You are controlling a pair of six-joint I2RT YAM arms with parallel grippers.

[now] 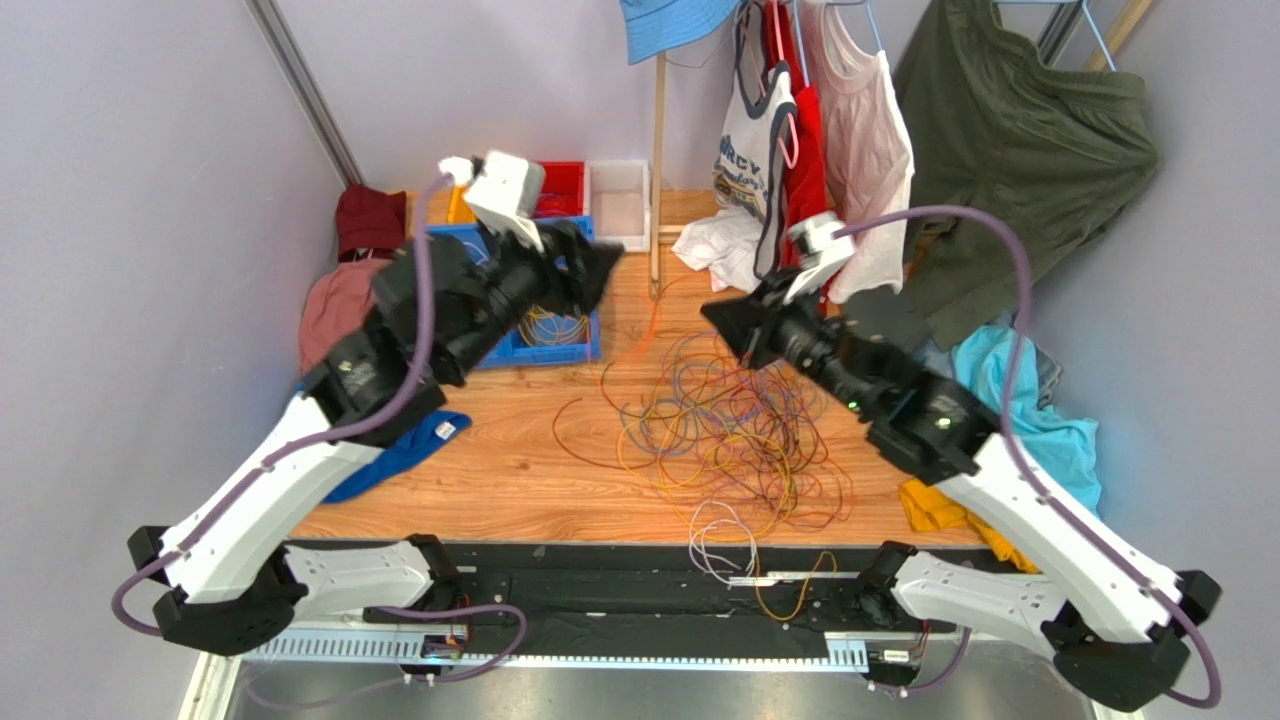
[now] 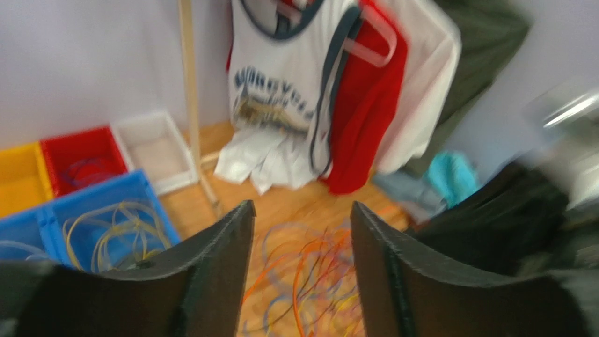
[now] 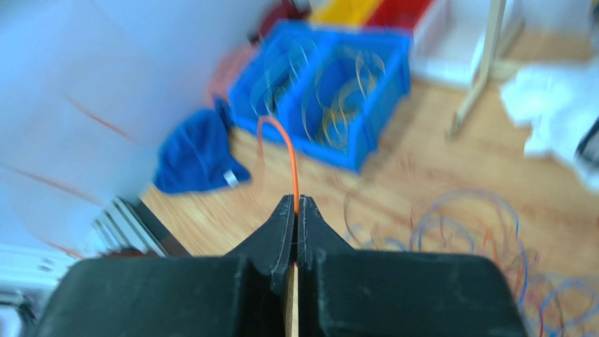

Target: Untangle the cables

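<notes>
at the tips of the right claw (image 3: 296, 205): pressed together on one orange cable (image 3: 282, 137), pinched right between the fingertips. arching up and leftward from there in the right wrist view, then lost in blur. raised above the counter (image 1: 496, 480), over the back edge of the cables (image 1: 736, 428).

across from it, the left claw (image 2: 299, 210): spread apart, nothing between the fingers, hanging over the right end of the blue bin (image 1: 519, 357) at the far left.

below and between the two claws: cables heaped loosely on the wooden counter in one tangle of orange, purple, yellow and brown loops. a few white and yellow strands trailing over the near edge onto the black rail (image 1: 601, 585).

inside the blue bin: coiled wires (image 1: 553, 327), yellowish, lying apart from the tangle.

behind the blue bin: a red bin (image 1: 564, 188) and a white bin (image 1: 619, 203), side by side.

further out: a wooden pole (image 1: 658, 165) standing upright, hanging clothes (image 1: 842, 135) to its right, and a blue cloth (image 1: 398, 450) on the counter's left edge.
</notes>
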